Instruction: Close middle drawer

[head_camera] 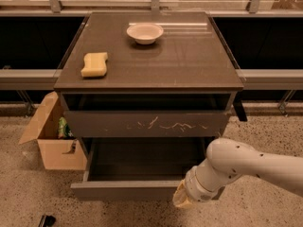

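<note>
Speckled floor [28,197]; gripper [182,201] (at middle drawer [123,191]).

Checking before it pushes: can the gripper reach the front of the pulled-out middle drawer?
Probably yes: the gripper sits right at the plain front of the wide, dark grey-brown middle drawer, toward its right end, with nothing between them. Contact cannot be told.

Nothing written can be read here: no text, label, brand, number or sign. The white marks on the dark upper drawer front [161,125] are scratches, not letters. The green packet [63,127] in the open brown cardboard box [53,151] on the floor at the left is too small to show any print. The cream-tipped gripper [182,200] is at the near right end of the flat front of the wide dark grey-brown middle drawer [124,190], and it bears no marking.
</note>
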Robot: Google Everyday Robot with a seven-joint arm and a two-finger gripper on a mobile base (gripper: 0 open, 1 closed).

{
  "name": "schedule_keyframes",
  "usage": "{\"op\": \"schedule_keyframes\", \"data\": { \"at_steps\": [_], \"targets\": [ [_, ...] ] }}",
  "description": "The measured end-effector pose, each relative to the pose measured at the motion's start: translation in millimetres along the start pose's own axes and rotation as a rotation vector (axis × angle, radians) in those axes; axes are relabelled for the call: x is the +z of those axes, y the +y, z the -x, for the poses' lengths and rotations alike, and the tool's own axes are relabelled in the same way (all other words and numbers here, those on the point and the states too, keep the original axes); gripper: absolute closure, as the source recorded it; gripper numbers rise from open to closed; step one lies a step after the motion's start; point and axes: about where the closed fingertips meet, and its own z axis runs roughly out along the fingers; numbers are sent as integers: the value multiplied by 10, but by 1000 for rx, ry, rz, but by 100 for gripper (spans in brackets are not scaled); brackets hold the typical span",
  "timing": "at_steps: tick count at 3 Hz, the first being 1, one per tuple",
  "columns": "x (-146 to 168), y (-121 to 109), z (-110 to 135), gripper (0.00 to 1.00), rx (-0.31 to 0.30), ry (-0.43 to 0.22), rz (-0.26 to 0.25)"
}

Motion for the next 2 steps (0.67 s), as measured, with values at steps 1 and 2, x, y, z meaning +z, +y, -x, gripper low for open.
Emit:
{"op": "schedule_keyframes", "data": {
  "at_steps": [1, 2],
  "targets": [
    [222, -85, -185, 100, -2, 23, -11],
    [484, -270, -388, 100, -21, 24, -41]
  ]
}}
